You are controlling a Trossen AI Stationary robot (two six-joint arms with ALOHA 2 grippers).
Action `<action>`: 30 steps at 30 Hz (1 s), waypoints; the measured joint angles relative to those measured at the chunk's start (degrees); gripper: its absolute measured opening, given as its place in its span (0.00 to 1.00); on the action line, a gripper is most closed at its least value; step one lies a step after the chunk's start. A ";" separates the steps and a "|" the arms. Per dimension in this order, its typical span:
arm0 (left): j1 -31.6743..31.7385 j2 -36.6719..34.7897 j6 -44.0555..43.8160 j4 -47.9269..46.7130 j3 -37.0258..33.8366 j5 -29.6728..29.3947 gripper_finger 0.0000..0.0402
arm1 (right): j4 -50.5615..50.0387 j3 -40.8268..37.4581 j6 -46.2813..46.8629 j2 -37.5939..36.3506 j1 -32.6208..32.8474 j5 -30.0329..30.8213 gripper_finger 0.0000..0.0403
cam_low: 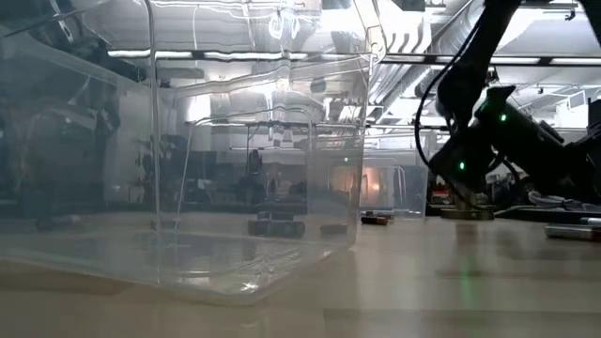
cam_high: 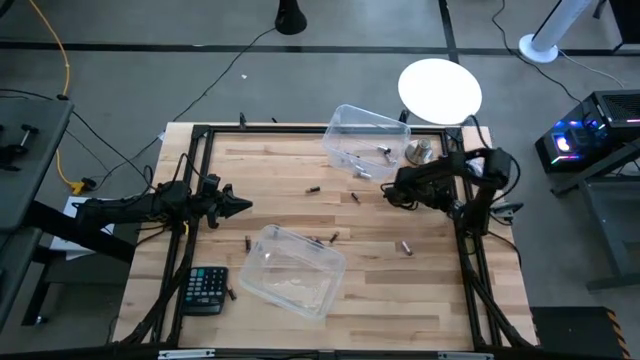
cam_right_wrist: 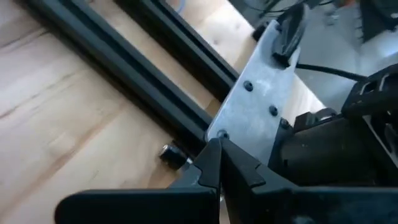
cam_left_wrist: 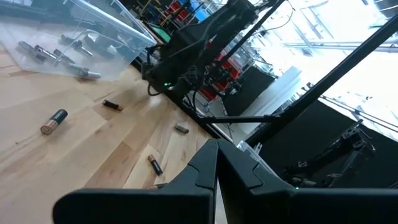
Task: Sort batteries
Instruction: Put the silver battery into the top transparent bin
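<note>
Small dark and silvery batteries lie loose on the wooden table, among them ones at mid-table and toward the right. More lie in the far clear bin. The near clear bin looks empty. My left gripper is shut and empty at the table's left; its wrist view shows batteries ahead of it. My right gripper is shut and empty right of centre; its wrist view shows one battery by a black rail.
A black calculator lies at the near left with a battery beside it. A round silver knob stands right of the far bin. Black frame rails run along the table's sides. In the low view the near bin fills the left.
</note>
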 joint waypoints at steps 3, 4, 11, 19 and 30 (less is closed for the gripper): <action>0.01 0.10 -0.01 -0.02 0.00 -0.01 0.00 | 0.21 0.00 -0.89 2.72 -1.55 -0.16 0.00; -0.01 0.11 -0.01 0.00 0.00 -0.02 0.00 | 0.30 0.00 -1.33 3.41 -1.80 -0.37 0.00; 0.01 0.11 0.00 0.00 0.00 -0.02 0.00 | 4.33 -0.78 -7.71 5.84 -2.77 0.67 0.00; -0.01 0.11 0.00 0.00 0.00 -0.02 0.00 | 4.95 -0.49 -9.71 4.97 -3.19 -0.11 0.00; 0.00 0.21 -0.01 -0.04 0.02 0.07 0.00 | 11.98 2.45 -10.04 0.86 -1.35 -1.11 0.00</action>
